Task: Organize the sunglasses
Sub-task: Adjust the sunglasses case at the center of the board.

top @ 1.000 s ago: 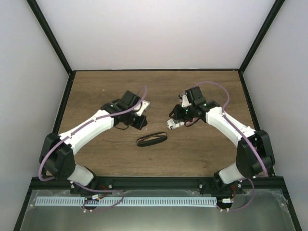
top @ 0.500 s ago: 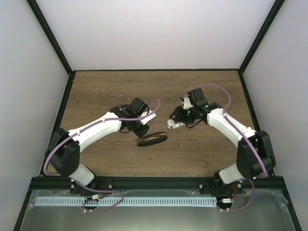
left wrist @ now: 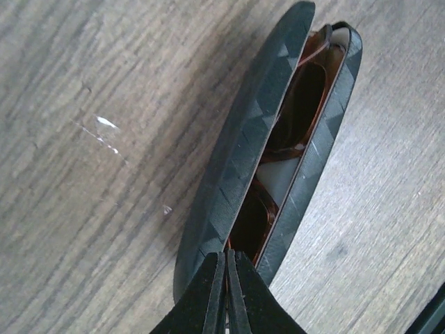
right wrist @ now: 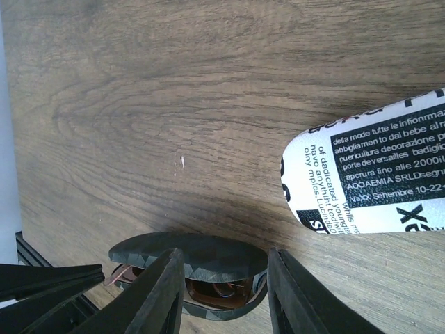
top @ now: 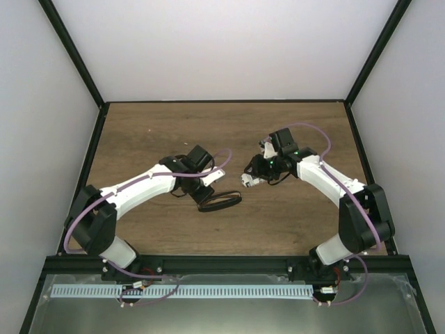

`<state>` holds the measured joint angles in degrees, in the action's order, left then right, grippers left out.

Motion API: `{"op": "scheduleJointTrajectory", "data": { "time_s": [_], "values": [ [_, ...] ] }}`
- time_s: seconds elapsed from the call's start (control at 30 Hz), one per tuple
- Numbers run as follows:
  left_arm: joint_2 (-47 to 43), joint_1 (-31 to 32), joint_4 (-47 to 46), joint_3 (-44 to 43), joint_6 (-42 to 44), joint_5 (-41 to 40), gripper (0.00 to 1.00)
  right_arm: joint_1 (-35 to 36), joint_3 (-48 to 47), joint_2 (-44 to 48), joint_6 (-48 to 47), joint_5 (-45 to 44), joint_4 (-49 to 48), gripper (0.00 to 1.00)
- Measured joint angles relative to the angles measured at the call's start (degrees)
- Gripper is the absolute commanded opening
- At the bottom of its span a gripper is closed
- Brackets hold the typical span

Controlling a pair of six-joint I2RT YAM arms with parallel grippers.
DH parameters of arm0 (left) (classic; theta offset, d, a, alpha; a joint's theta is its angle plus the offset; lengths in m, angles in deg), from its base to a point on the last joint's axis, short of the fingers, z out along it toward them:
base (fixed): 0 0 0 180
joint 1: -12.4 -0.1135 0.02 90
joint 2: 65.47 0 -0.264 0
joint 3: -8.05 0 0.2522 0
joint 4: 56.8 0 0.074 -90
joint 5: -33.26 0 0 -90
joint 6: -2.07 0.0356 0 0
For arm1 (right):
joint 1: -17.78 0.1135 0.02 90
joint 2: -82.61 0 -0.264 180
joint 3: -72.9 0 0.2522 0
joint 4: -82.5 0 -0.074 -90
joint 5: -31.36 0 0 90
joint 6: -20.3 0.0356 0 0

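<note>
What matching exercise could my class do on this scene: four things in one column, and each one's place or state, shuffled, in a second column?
Column A
1. sunglasses
2. left end effector
3. right end effector
4. white object with black print

Column B
a. open, holding nothing
b. lying on the table, apart from the dark case
c. inside the half-open dark case
d. shut, at one end of the dark case

Pairs: 1-c; 2-d; 3-a; 4-b
</note>
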<state>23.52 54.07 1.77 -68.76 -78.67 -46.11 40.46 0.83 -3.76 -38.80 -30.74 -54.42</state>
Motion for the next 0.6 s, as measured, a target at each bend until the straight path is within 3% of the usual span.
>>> {"op": "scheduleJointTrajectory", "data": {
  "time_s": [0.6],
  "values": [
    [2.7,0.9,-1.3,3.3,-0.6,0.5,0.04,0.0,0.2,-0.3,-0.4,0.0,-0.2,0.34]
  ]
}}
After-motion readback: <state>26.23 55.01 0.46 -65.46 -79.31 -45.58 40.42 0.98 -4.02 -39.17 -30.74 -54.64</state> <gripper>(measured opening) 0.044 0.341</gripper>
